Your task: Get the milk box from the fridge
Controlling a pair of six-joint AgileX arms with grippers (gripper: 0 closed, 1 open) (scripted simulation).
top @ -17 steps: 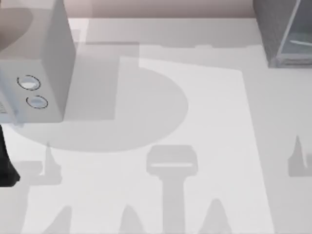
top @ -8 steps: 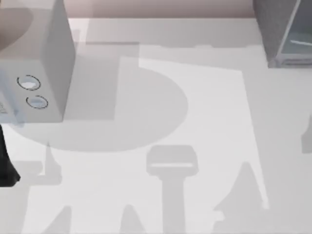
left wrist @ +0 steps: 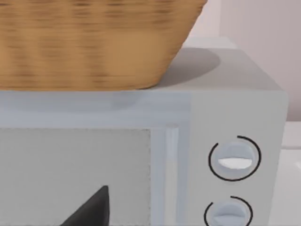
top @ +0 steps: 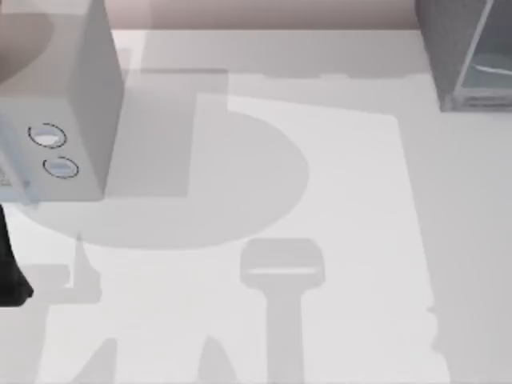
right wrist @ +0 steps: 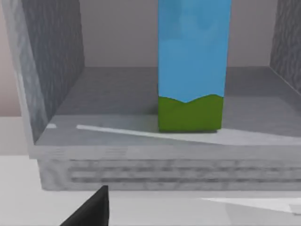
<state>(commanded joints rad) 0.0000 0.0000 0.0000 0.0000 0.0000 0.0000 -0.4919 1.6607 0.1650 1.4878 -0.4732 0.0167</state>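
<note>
Just in front of the right claw (right wrist: 94,207), of which one dark finger tip shows and whether it is apart or together cannot be told, lies the fridge (right wrist: 155,165) with its floor open. Farther in, the milk box (right wrist: 193,66) stands upright on that floor, near its middle. The approach should be level and centred on the carton, clear of the side walls. The left arm rests near the pale box with dials (left wrist: 235,160) at the counter (top: 344,200) left.

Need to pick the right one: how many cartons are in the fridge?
1. The milk box stands upright on the floor of the open fridge, at the table's far right corner. Its top is cut off, and others could sit out of frame.
</note>
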